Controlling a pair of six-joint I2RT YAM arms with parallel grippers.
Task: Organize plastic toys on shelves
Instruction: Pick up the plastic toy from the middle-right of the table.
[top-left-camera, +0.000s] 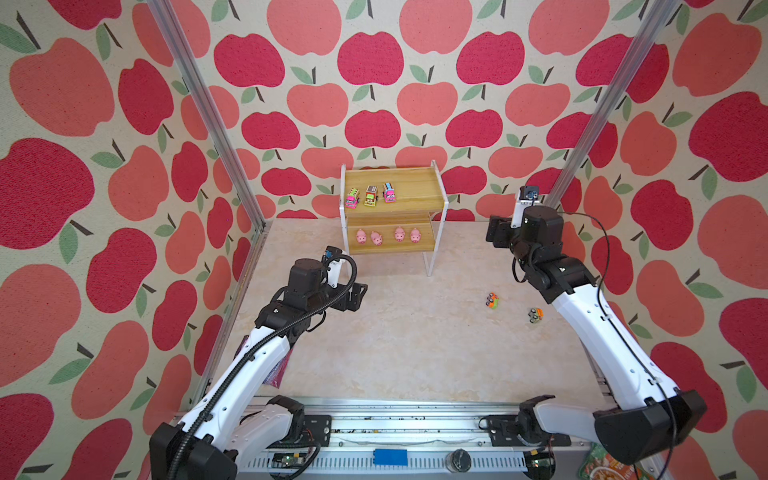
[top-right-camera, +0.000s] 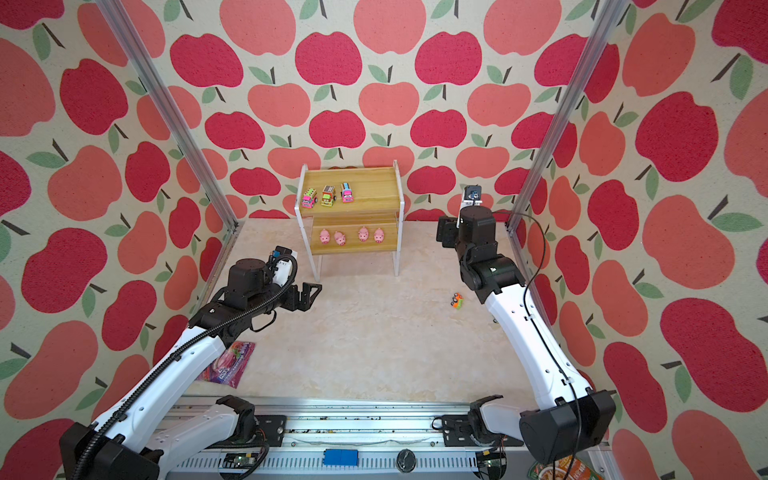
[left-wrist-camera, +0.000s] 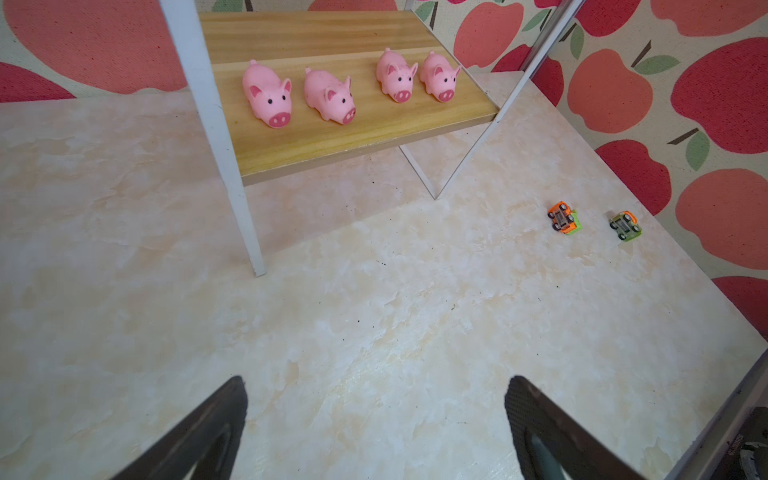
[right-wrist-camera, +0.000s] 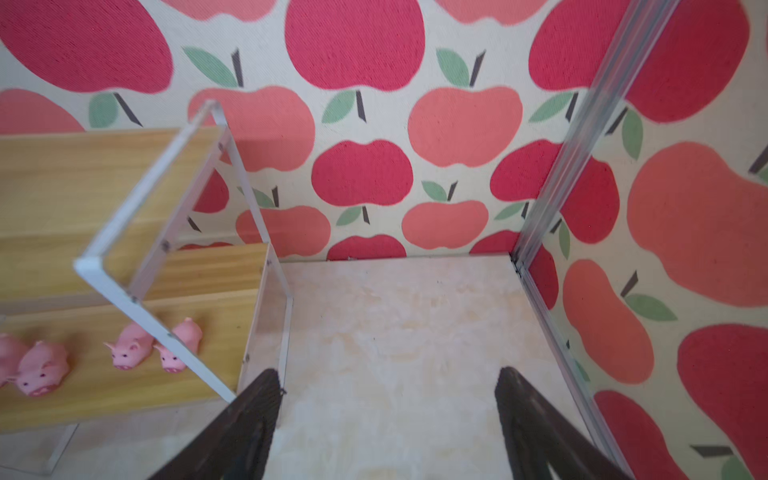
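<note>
The shelves (top-left-camera: 415, 195) stand at the back of the table. Three toy trucks sit on the upper board: pink (top-left-camera: 352, 198), yellow-green (top-left-camera: 371, 195) and blue-pink (top-left-camera: 389, 193). Several pink pigs (left-wrist-camera: 268, 93) line the lower board (left-wrist-camera: 332, 141). Two small orange-and-green trucks (top-left-camera: 492, 300) (top-left-camera: 536, 315) lie tipped over on the table to the right, wheels showing. My left gripper (left-wrist-camera: 374, 382) hovers open and empty, left of the shelves' front. My right gripper (right-wrist-camera: 386, 374) is open and empty beside the shelves' right end (right-wrist-camera: 124, 232), raised above the table.
A purple snack packet (top-right-camera: 230, 363) lies under my left arm near the left wall. A green printed pouch (top-left-camera: 606, 465) shows at the front right corner. Aluminium posts (top-left-camera: 582, 137) and apple-patterned walls close in both sides and the back.
</note>
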